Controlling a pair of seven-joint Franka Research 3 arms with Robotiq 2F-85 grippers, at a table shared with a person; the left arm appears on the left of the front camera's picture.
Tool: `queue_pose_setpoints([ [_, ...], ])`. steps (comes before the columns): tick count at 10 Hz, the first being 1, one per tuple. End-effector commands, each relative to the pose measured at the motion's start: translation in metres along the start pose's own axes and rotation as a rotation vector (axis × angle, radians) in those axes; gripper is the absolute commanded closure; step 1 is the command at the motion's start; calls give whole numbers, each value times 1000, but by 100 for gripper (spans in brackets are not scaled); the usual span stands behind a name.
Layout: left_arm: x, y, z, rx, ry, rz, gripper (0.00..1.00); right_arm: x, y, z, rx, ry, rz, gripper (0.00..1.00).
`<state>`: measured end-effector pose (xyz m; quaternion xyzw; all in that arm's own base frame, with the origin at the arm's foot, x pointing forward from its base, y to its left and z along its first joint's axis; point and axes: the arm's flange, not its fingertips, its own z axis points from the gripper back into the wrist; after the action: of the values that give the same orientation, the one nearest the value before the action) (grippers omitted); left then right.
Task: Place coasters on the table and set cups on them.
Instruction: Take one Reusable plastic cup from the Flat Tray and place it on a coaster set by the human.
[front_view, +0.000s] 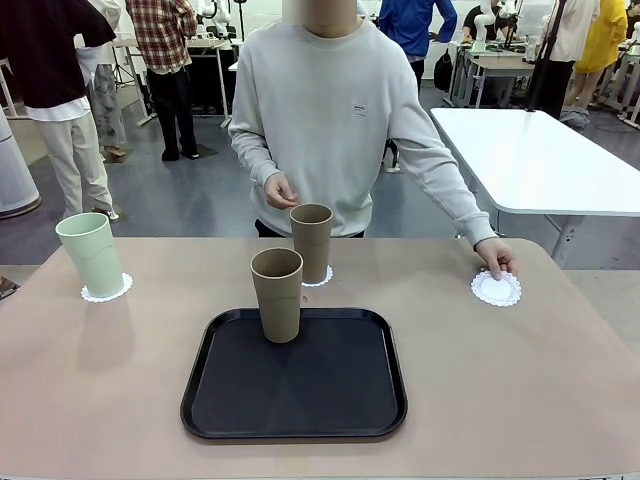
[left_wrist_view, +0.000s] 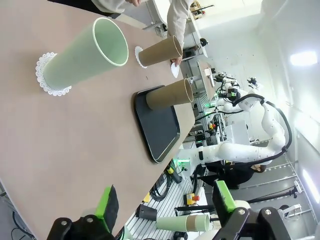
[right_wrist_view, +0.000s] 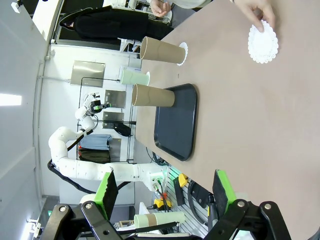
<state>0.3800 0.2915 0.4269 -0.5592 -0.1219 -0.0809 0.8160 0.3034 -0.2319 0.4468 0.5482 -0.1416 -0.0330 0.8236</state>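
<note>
Your left fingers (left_wrist_view: 109, 202) and right fingers (right_wrist_view: 106, 187) gape wide, empty; grip the tan cup (front_view: 277, 295) on the tray (front_view: 197, 385) too high and it may topple.

I have my left gripper (left_wrist_view: 165, 200) spread wide and empty, at six o'clock in its view; right gripper (right_wrist_view: 164, 189) likewise.
</note>
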Motion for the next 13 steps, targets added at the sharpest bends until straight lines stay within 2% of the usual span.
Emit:
queue_pose_setpoints([
  [1, -1, -2, 3, -11, 2, 1, 0, -2, 1, 0, 1, 9, 0, 0],
  [13, -1, -2, 3, -11, 2, 1, 0, -2, 1, 0, 1, 9, 0, 0],
])
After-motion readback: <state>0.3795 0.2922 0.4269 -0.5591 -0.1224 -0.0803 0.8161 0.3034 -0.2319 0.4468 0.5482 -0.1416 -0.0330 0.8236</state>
